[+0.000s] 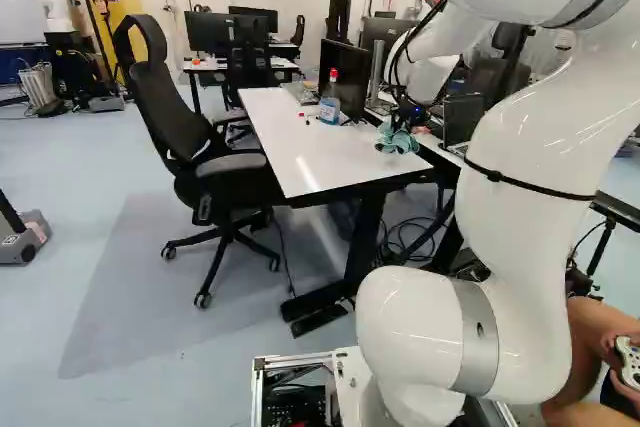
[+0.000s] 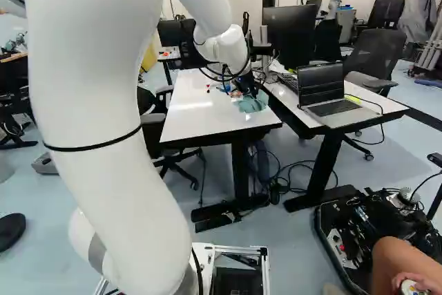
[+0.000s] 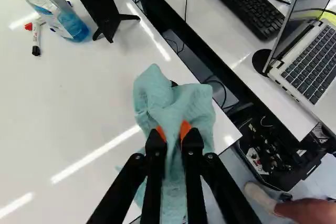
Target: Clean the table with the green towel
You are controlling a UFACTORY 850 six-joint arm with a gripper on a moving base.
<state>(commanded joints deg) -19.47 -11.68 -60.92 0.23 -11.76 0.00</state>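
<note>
At the near right corner of the white table (image 1: pixel 290 152), my gripper (image 1: pixel 401 125) holds the green towel (image 1: pixel 398 141). The right base view shows the towel (image 2: pixel 251 103) bunched on the tabletop, the gripper (image 2: pixel 247 89) partly hidden above it. In the wrist view the gripper (image 3: pixel 172 134) pinches a fold of the towel (image 3: pixel 173 103) between its orange pads; the cloth spreads ahead of and under the fingers, close to the table's edge.
A spray bottle of blue liquid (image 3: pixel 63 17), a marker (image 3: pixel 36 39) and a monitor stand (image 3: pixel 107 17) are on the table. Across a gap stands another table with a keyboard (image 3: pixel 244 1) and laptop (image 2: pixel 333 98). A black chair (image 1: pixel 190 127) stands beside the table. A person sits near the base's right.
</note>
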